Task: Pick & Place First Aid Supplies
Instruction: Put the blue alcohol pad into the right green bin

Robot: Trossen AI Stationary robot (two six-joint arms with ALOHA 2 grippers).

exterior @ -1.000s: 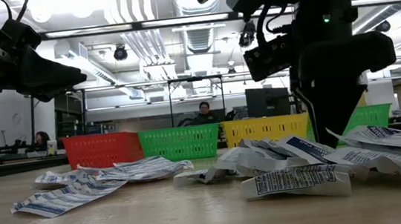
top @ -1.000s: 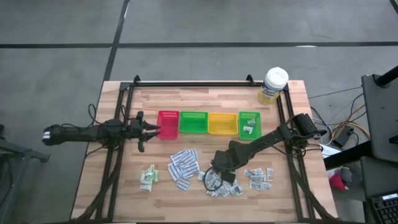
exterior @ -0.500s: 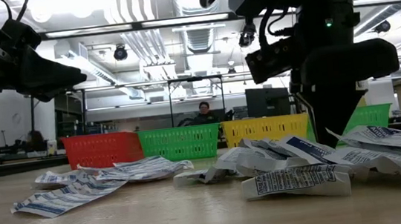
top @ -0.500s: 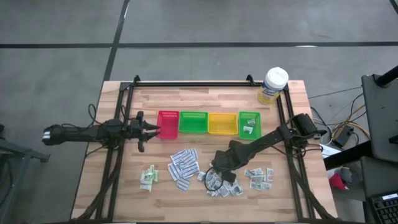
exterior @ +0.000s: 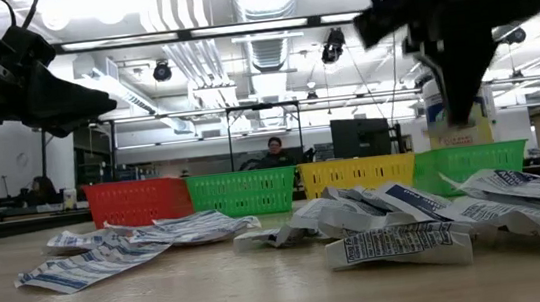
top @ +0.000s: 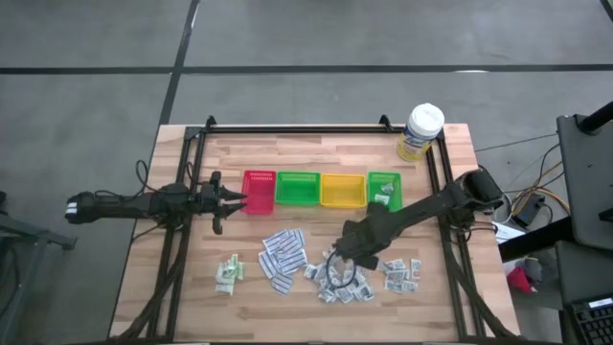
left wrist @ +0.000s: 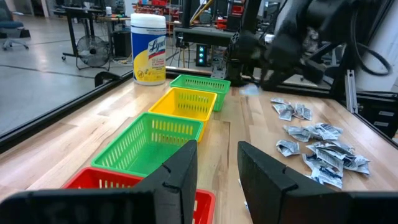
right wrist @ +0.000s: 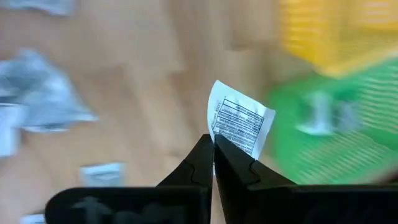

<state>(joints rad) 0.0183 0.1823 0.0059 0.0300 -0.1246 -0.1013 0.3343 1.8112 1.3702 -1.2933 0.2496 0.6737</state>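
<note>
**A:** Since 1 second ago the right gripper (right wrist: 213,149) is lifting off the pile of first aid supplies (top: 347,285) and swinging toward the trays; in the low view it is now riding high, clear of the tabletop (top: 316,313). Its jaws are now pressed together, pinching 1 small white packet (right wrist: 239,126) by its lower corner.

**B:** And the left gripper (left wrist: 216,163)?

**A:** Waiting beside the red tray (top: 259,192), jaws spread, nothing between them.

**B:** How is that packet going to handle?

**A:** I am judging it as very light, thin and floppy: flat paper that is bending easily and could slip or flutter if the arm is moving fast. A pinch on 1 edge or corner, as now, looks like the only practical hold, since the flat face is offering nothing to grip from above.

**B:** Which way is it pointing?

**A:** In the right wrist view it is standing up out of the jaws, its long axis running away from the fingertips and leaning a little to 1 side, printed face toward the camera.

**B:** Where is it over the tabletop?

**A:** Hanging in the air between the pile and the row of trays, near the right-hand green tray (top: 384,191), which is already holding some packets. The long strips (top: 282,257) and the pale green sachets (top: 228,273) are lying untouched farther left.
</note>
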